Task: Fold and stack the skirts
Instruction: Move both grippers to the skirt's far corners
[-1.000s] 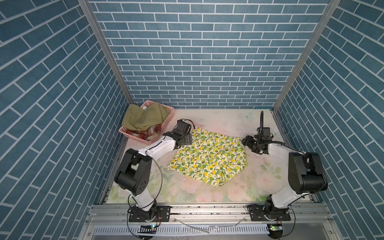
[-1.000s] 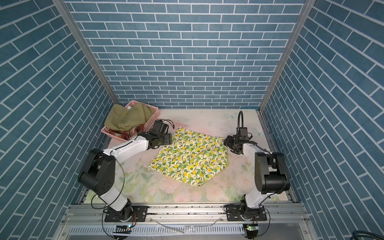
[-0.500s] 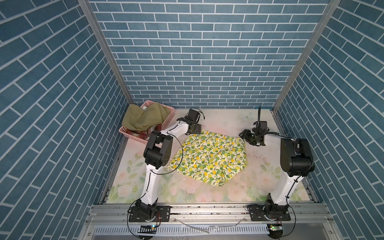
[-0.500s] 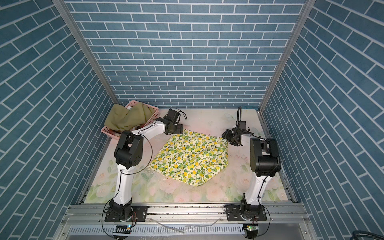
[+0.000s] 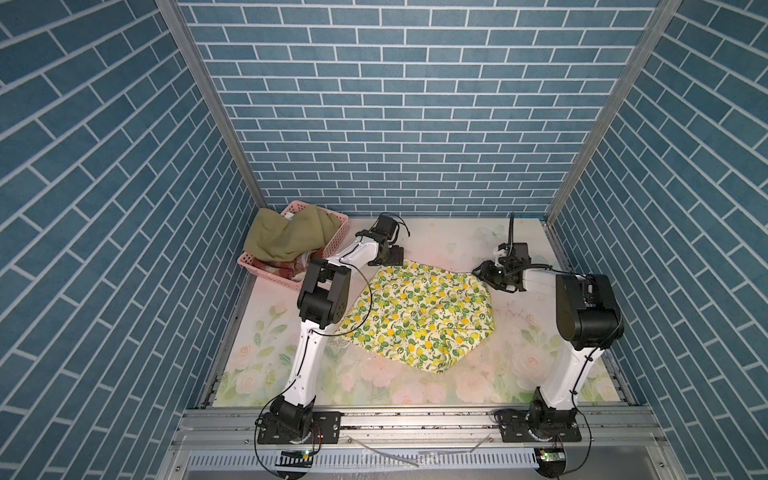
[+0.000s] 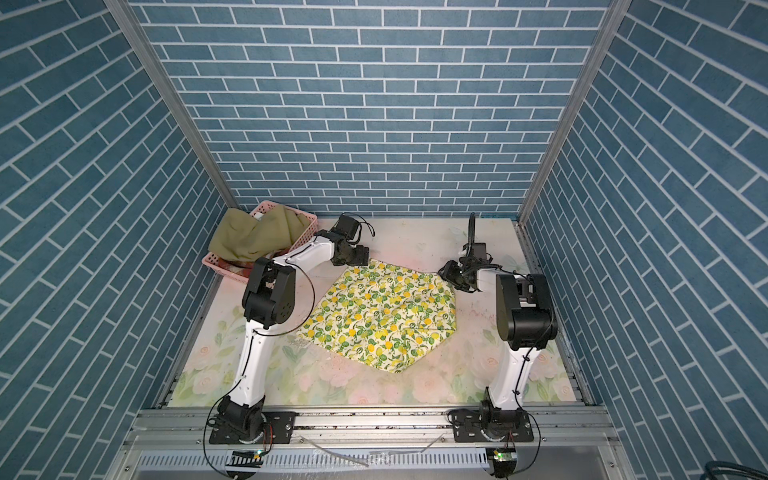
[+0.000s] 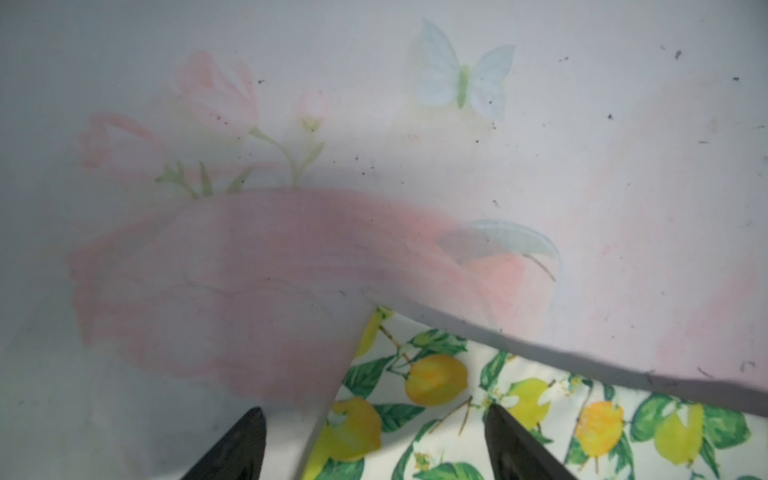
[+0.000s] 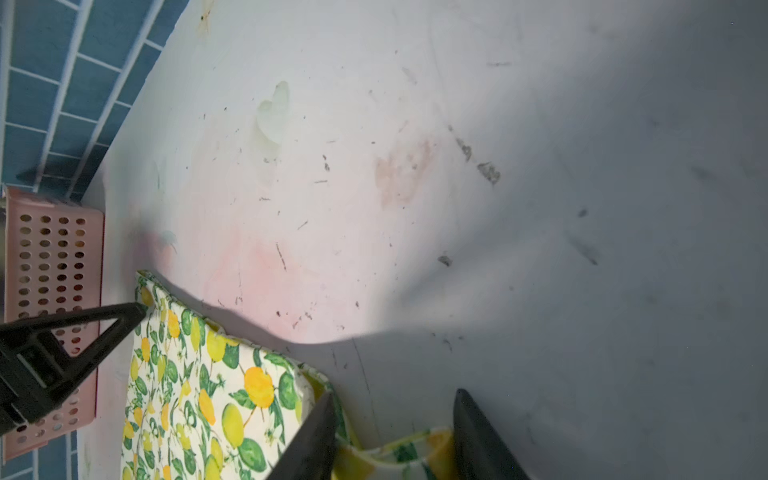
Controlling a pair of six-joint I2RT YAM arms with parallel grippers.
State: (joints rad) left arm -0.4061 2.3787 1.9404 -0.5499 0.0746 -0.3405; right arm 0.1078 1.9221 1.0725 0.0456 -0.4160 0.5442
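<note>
Both arms have reached the lemon skirt's (image 5: 419, 316) far corners; left gripper (image 7: 374, 411) gapes astride one, and only the right wrist view shows hem between right gripper's (image 8: 392, 395) fingers (image 8: 478, 436), grip unclear.

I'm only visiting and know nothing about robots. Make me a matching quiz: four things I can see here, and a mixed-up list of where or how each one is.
Things:
1. lemon skirt
2. olive skirt
3. pink basket
4. left tool

Places or states:
A. heaped in the basket
B. open, over a corner of the lemon skirt
C. spread flat on the table
D. at the table's far left corner

Pairs: 1-C, 2-A, 3-D, 4-B.
</note>
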